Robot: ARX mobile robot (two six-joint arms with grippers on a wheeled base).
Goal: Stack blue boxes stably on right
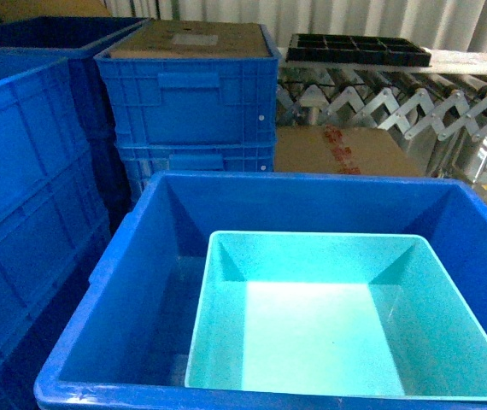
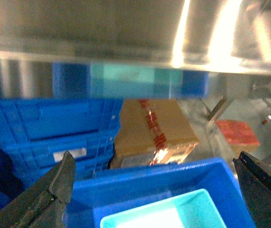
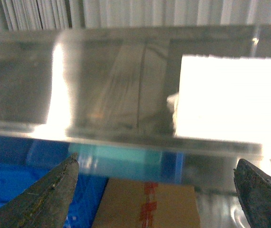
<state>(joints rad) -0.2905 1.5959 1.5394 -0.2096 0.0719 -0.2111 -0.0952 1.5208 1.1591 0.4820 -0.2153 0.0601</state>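
Observation:
The smaller light turquoise box [image 1: 346, 325] sits nested inside the larger royal-blue box [image 1: 141, 290], toward its right side, filling the lower part of the head view. No gripper shows in the head view. In the left wrist view my left gripper [image 2: 157, 164] is open above the royal-blue box [image 2: 169, 183], with the turquoise box [image 2: 173, 213] low between the fingers [image 2: 62, 178]. My right gripper [image 3: 157, 166] is also open and holds nothing; it faces a cardboard box [image 3: 147, 206] under a shiny metal surface [image 3: 126, 85].
Ribbed dark-blue crates [image 1: 188, 94] are stacked at the left and back, one topped with cardboard. A cardboard box with red tape [image 1: 346, 152] lies behind the royal-blue box. A roller conveyor [image 1: 397, 94] with a black tray [image 1: 359, 49] stands at the back right.

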